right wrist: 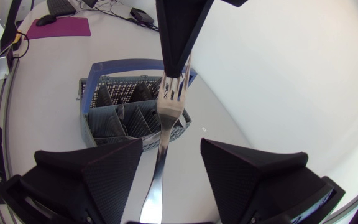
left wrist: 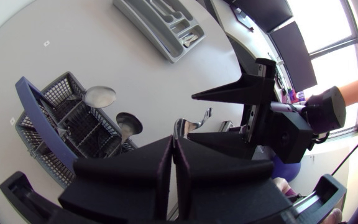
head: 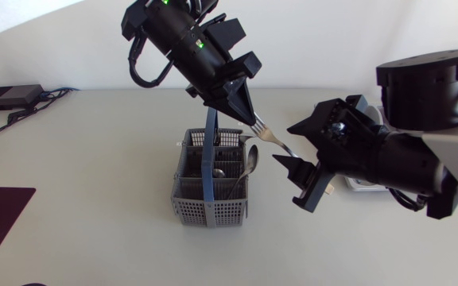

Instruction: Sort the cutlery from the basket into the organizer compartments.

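The left gripper (head: 251, 117), its matte black wedge fingers pressed together, pinches the tine end of a shiny steel fork (head: 273, 137) above the grey plastic mesh basket (head: 189, 205) with its blue handle. The right gripper (head: 296, 149) is spread wide, one finger on either side of the fork's handle without touching it. Three spoons (left wrist: 99, 96) stand in the basket. The grey organizer (left wrist: 148, 31) lies farther off on the white desk (head: 94, 159).

Head overhead, wrists close, all sharing basket (head: 209, 199)

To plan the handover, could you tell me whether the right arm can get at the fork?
Probably yes: the fork lies handle-first between the open fingers of the right end effector, nothing blocking; the left end effector grips only its tines.
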